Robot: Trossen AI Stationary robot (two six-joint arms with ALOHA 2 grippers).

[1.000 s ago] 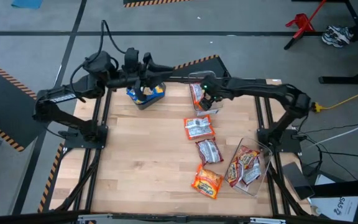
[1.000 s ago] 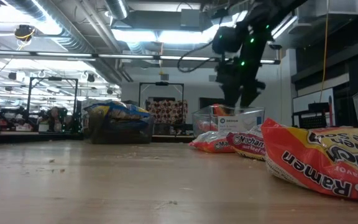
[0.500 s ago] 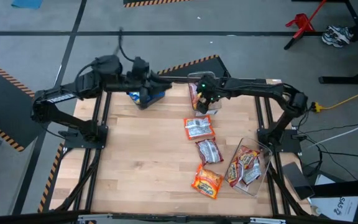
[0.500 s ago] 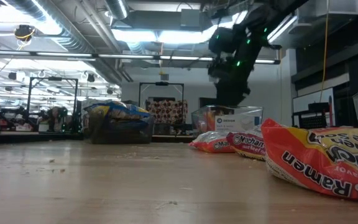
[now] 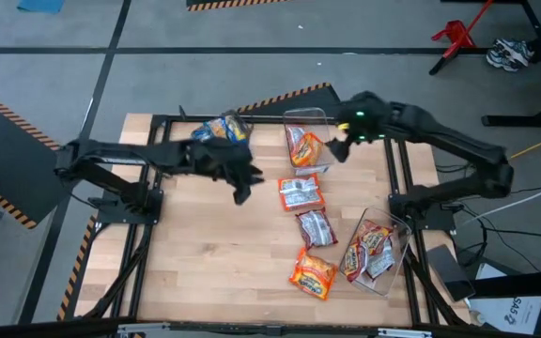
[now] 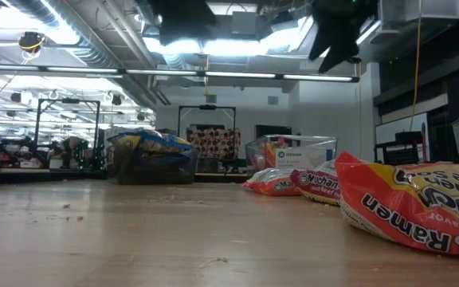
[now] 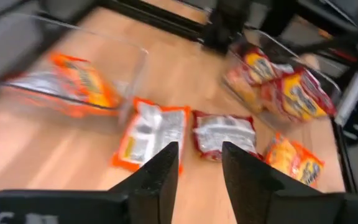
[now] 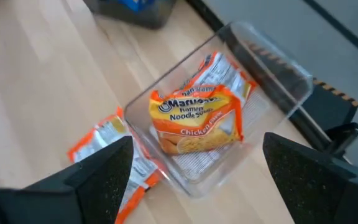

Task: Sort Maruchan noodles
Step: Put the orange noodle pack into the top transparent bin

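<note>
Maruchan noodle packets lie on the wooden table. Orange ones (image 8: 194, 118) lie in a clear bin (image 5: 305, 120) at the far edge, blue-and-yellow ones in a dark bin (image 5: 222, 130) to its left, and red ones in a clear bin (image 5: 372, 252) at the near right. Three lie loose: an orange packet face down (image 5: 301, 193), a red-and-silver one (image 5: 316, 228) and an orange one (image 5: 313, 274). My left gripper (image 5: 243, 191) hangs open and empty left of the face-down packet (image 7: 151, 134). My right gripper (image 5: 336, 150) stands open and empty above the far bin's right side.
Black frame rails (image 5: 148, 188) run along the table's left, far and right edges. Bare wood (image 5: 214, 253) fills the near left part of the table. In the low view an orange packet (image 6: 421, 203) lies close to the camera at the right.
My left gripper has left the dark bin, going down and toward the near edge, to the loose packets, and has tipped downward. My right gripper has risen out of the far clear bin and drawn toward the right edge, staying open.
</note>
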